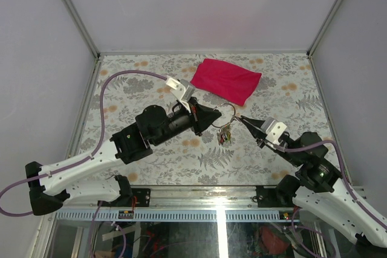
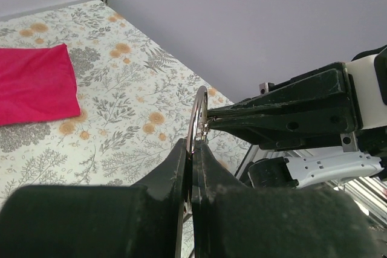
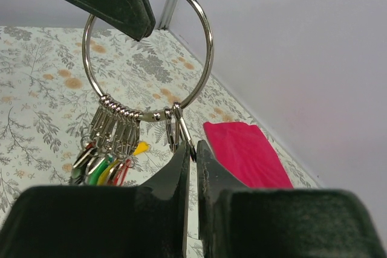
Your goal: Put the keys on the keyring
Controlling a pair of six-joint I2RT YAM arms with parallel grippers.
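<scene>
A table (image 1: 151,149) with a leaf-and-flower cover fills the floor of the white-walled cell. A pink cloth (image 1: 225,81) lies flat near its far edge, well apart from the arms.

The two arms meet over the middle of the table. The left gripper (image 1: 216,115) reaches in from the left, and its fingers are clamped together on the rim of the keyring (image 1: 225,112), holding it in the air above the table. In the left wrist view the ring (image 2: 198,110) stands nearly edge-on, rising out of the closed fingers (image 2: 181,161).

The right gripper (image 1: 243,119) comes in from the right, its tip at the ring. In its own view the fingers (image 3: 205,161) are pressed together on a small metal loop (image 3: 179,131) threaded on the lower part of the ring (image 3: 208,46). What hangs from that loop is hidden between the fingers.

The keys (image 3: 106,164), with green, yellow and red heads, dangle in a bunch from the bottom of the ring, just left of the right gripper.
</scene>
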